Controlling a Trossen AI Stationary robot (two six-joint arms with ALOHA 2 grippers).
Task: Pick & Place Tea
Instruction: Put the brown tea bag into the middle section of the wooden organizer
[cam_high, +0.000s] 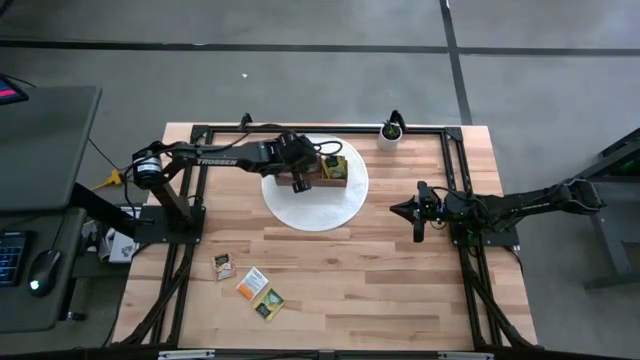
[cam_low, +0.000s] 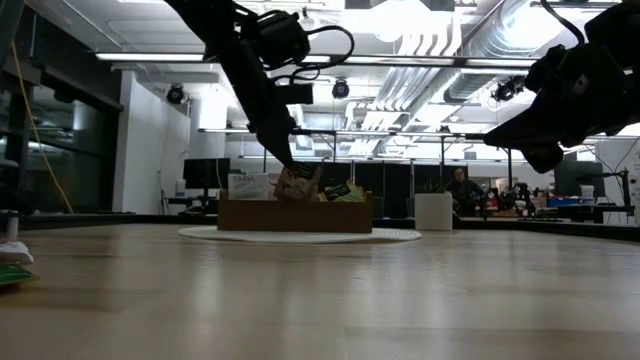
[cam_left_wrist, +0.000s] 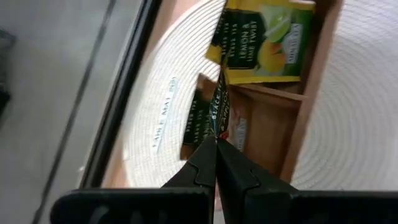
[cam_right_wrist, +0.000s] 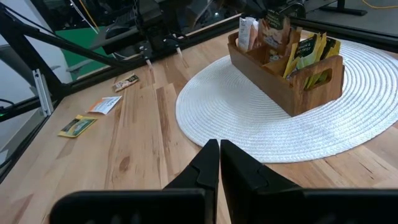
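Left pincer (cam_left_wrist: 216, 144) is clenched on a dark tea sachet (cam_left_wrist: 219, 102) over the wooden box (cam_right_wrist: 287, 74), whose compartments hold upright sachets; right pincer (cam_right_wrist: 219, 163) hangs clenched, empty.

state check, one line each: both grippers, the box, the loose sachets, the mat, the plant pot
left gripper: shut on a dark tea sachet, over the wooden box
right gripper: shut, empty, above bare table right of the mat
wooden box: upright on the mat, sachets standing in its compartments
loose sachets: three, flat on the table, front left
white mat: flat under the box
plant pot: upright at the far edge
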